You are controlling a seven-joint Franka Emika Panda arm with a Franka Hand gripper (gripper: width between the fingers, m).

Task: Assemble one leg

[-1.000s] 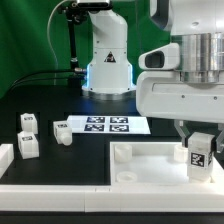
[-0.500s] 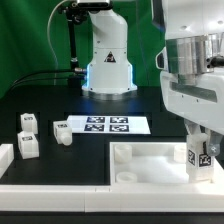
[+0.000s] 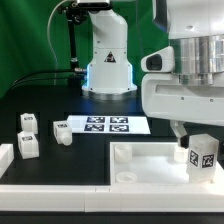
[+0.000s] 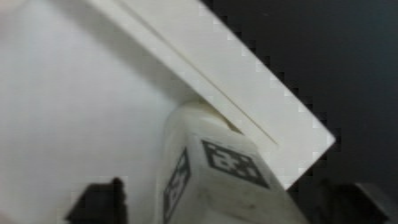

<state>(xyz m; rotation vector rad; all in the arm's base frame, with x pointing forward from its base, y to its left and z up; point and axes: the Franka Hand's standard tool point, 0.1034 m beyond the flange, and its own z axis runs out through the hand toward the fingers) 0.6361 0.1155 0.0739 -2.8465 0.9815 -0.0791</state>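
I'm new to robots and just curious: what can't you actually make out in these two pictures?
- Exterior view: one of the gripper jaws, hidden by the leg.
- Wrist view: the leg base, cut off by the frame edge.
- Both views: whether the leg is seated in the tabletop.

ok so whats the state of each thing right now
tool: open around the leg
leg: upright, at the tabletop's corner on the exterior view's right
tabletop: flat on the table
loose legs: lying untouched at the exterior view's left
marker board: flat
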